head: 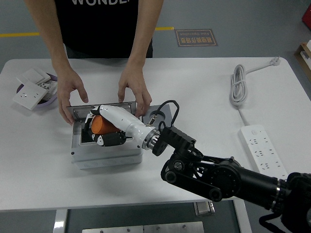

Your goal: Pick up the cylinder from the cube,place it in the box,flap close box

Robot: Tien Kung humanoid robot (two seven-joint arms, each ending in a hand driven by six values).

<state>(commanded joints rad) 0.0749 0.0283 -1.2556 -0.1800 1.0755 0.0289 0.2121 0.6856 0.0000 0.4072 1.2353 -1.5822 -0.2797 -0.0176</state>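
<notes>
Head view: the right hand (104, 127) reaches left over the open box (104, 154), its fingers (103, 141) curled around the orange cylinder (101, 124), which sits down in the box's opening and is not yet let go. The cylinder looks stiff, smooth and light (plastic, at a guess), so it should not deform, but it may roll once freed; the grip around its side seems the right one. A person's two hands (133, 87) rest on the far edge of the raised lid (102, 106), holding it up. The grey cube (163, 112) stands just right of the box, mostly hidden by the arm.

The desk (194, 82) is white, flat and smooth. At far left a bowl (48, 95) holds switch plates; on the right lie a coiled cable (239, 87) and a power strip (265, 155), well apart from the box. The left arm is out of sight. Beyond the desk, grey floor with a yellow line.
</notes>
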